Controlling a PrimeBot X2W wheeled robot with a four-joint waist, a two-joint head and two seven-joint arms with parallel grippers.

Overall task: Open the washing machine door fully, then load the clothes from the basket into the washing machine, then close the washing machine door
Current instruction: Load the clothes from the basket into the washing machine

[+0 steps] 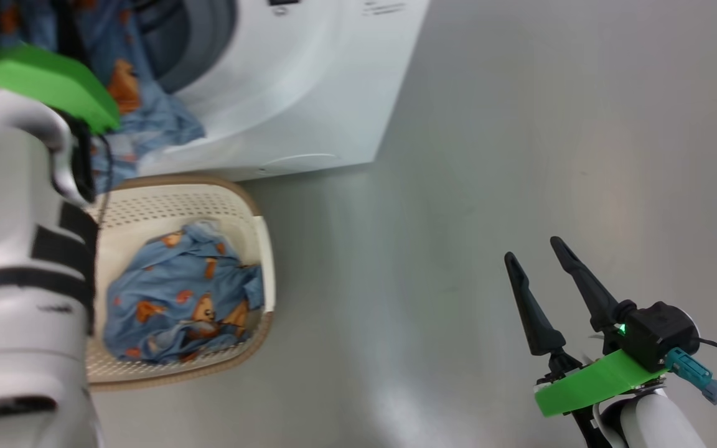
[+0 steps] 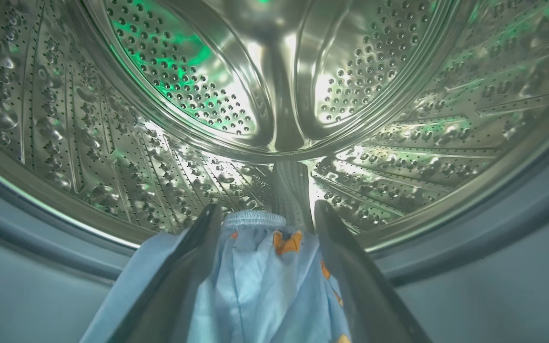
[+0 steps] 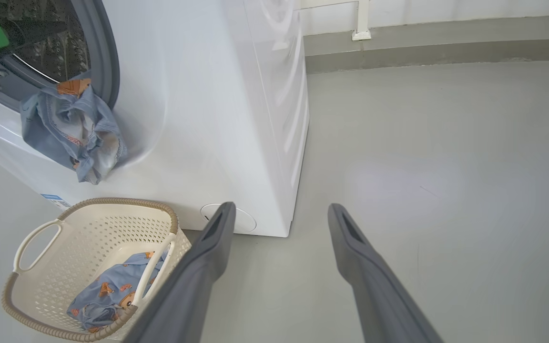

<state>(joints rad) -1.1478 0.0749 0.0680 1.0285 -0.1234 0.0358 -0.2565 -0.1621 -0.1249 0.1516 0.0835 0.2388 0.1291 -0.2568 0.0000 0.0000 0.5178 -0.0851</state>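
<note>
The left gripper (image 2: pixel 267 206) reaches into the mouth of the washing machine (image 1: pixel 309 74), its fingers spread wide. A fold of the clothes (image 2: pixel 255 267) lies loose between them, and the steel drum (image 2: pixel 184 71) opens beyond at twelve o'clock of the left wrist view. The right gripper (image 1: pixel 531 247) hangs over bare floor (image 1: pixel 520 124) at five o'clock in the head view, fingers likewise parted and empty. At eight o'clock there, the basket (image 1: pixel 165 199) stands just before the machine with part of the clothes bundled in its bottom. Farther off, at eleven o'clock, more of the fabric spills over the grey seal (image 3: pixel 100 47) and down the white front.
</note>
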